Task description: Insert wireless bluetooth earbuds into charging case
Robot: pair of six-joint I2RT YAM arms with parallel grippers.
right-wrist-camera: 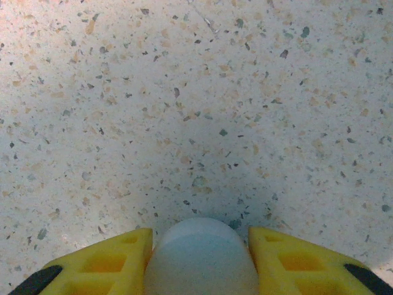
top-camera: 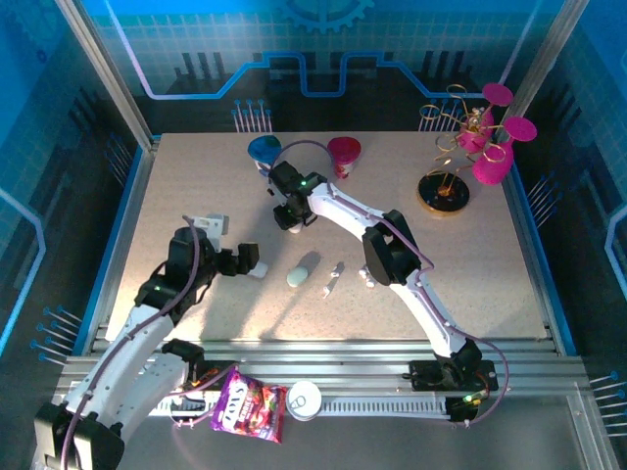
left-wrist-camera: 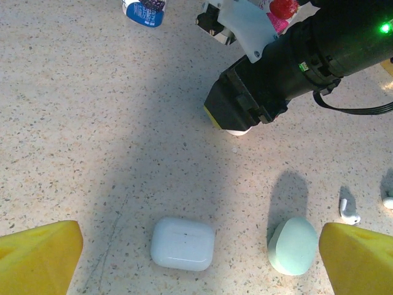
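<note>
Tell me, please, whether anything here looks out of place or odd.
A purple snack bag and a white cup lie on the metal rails between the arm bases, off the table, and seem unrelated to the work. Four earbuds lie loose on the table, outside any case.

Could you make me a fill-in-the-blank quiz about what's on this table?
1. The left tool stands wide ___.
2. The right tool pinches a rounded case coloured ___.
3. At the back of the table stand a red cup and a ___ one.
Missing words: open; white; blue.
</note>
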